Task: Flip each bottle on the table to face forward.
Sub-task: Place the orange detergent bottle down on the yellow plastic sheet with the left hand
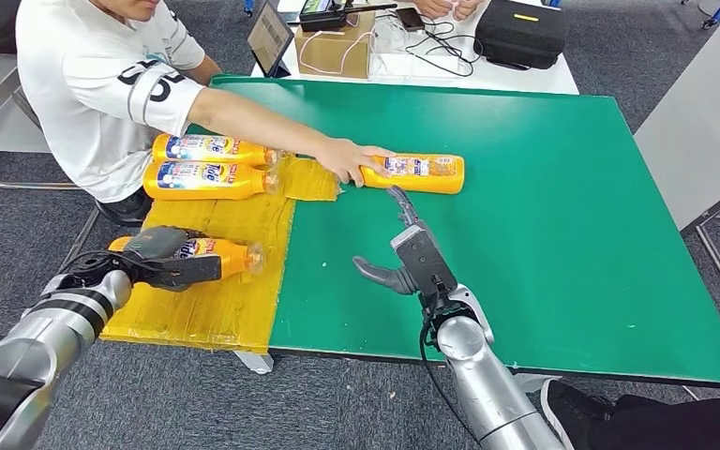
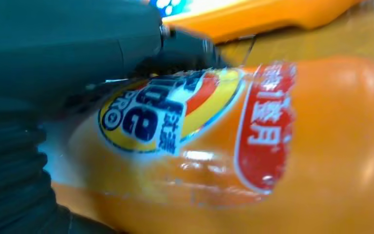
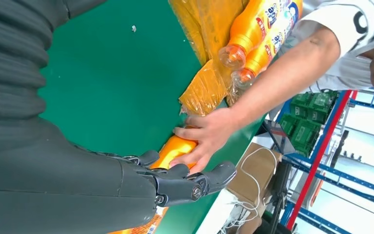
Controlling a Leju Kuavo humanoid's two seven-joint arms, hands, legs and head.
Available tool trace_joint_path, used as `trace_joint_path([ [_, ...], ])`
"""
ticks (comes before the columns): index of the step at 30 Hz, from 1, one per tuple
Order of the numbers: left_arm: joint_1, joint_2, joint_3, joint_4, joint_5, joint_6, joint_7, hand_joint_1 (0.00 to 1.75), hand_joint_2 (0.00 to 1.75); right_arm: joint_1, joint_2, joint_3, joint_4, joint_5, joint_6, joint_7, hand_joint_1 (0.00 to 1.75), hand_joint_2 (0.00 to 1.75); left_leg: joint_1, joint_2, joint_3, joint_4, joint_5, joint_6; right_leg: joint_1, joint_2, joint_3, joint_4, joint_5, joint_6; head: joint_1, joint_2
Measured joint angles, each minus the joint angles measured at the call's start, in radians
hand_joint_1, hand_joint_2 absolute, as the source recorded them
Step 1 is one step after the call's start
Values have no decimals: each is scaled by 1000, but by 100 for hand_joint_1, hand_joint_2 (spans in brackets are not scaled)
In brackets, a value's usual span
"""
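Right hand (image 1: 411, 251): fingers apart, holding nothing, hovering over green table (image 1: 562, 234). Bottle (image 1: 414, 172) at 12 o'clock of it, near, not touching; person's hand (image 1: 349, 157) on its neck end.

Left hand (image 1: 155, 261): open around second bottle (image 1: 216, 253) over yellow mat (image 1: 225, 300).

Step, judged: new bottle being set down for right hand. Next: wait for person's hand to clear, reach forward, grasp, turn label-side up.

Two more bottles (image 1: 208, 167) at 11 o'clock on mat.
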Motion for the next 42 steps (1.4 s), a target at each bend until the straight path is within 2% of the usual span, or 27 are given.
trace_joint_path([
  [6, -11, -5, -3, 13, 9, -37, 20, 0, 175, -8, -8, 10, 1, 10, 1, 16, 0, 175, 0, 0, 0, 0, 0, 0, 0, 0, 1, 0, 0, 0, 0, 0],
  [17, -15, -13, -3, 21, 17, -37, 16, 0, 175, -15, -18, 11, 3, 12, 2, 17, 0, 175, 0, -1, 1, 0, 0, 0, 0, 0, 1, 0, 0, 0, 0, 0],
  [25, 1, -18, 26, 20, 126, 24, -58, 0, 175, -32, -18, 12, 19, 34, -7, 20, 0, 175, 0, -1, 1, 0, 0, 0, 0, 0, 2, 0, 0, 0, 0, 0],
  [29, 25, -27, 90, 8, 231, 42, -123, 0, 0, -42, -18, 14, 39, 44, -17, 21, 0, 175, 0, -1, 1, 0, 0, 0, 0, 0, 1, 0, 0, 0, 0, 0],
  [34, 86, -50, 202, -54, 377, 47, -216, 0, 0, -44, -22, 14, 58, 70, -21, 29, 0, 175, 0, -1, 1, 0, 0, 0, 0, 0, 0, 0, 0, 0, 0, 0],
  [36, 115, -68, 260, -99, 452, 24, -225, 0, 87, -40, -26, 14, 65, 100, -24, 42, 0, 175, 0, -1, 0, 0, 0, 0, 0, 0, 0, -1, 0, 0, 0, 0],
  [38, 137, -95, 318, -139, 534, -17, -195, 0, 175, -30, -31, 14, 70, 137, -35, 58, 0, 175, 0, -1, 0, 0, 0, 0, 0, 0, 0, -1, 0, 0, 0, 0],
  [42, 175, -162, 420, -210, 685, -84, -116, 0, 175, 13, -35, 9, 74, 210, -61, 86, 0, 175, -1, -1, 0, 0, 0, 0, 0, 0, 0, -1, 0, 0, 0, 0],
])
